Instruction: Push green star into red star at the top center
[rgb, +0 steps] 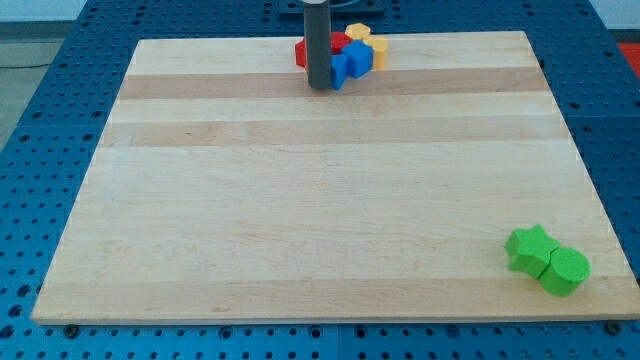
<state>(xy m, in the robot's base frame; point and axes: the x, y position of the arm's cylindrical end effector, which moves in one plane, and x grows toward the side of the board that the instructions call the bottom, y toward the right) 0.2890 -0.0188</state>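
While the wooden board (330, 200) is being shown lying flat on a blue perforated table (60, 40), its left half is being seen carrying no blocks.

Item 1: a cluster of blocks is being seen at the view's top centre, at the board's far edge. A red block (303, 50), its shape mostly hidden, is being shown at the cluster's left, partly covered by the rod (317, 40). A blue block (350, 63), shape not clear, is being shown just right of the rod, touching the red one. A yellow block (372, 48), shape not clear, is being seen at the cluster's right and rear, touching the blue one.

Item 2: the rod is being held upright, coming down from the view's top edge. My tip (320, 87) is being shown resting at the cluster's near-left side, touching or just beside the blue block, directly in front of the red one. Nothing is being held by the rod; it has no jaws to open or close.

Item 3: the green star (528, 248) is being seen at the view's bottom right corner, well apart from my tip and the red block. A green cylinder (566, 270) is being shown touching its right side, nearer the board's corner.

No containers are being shown.
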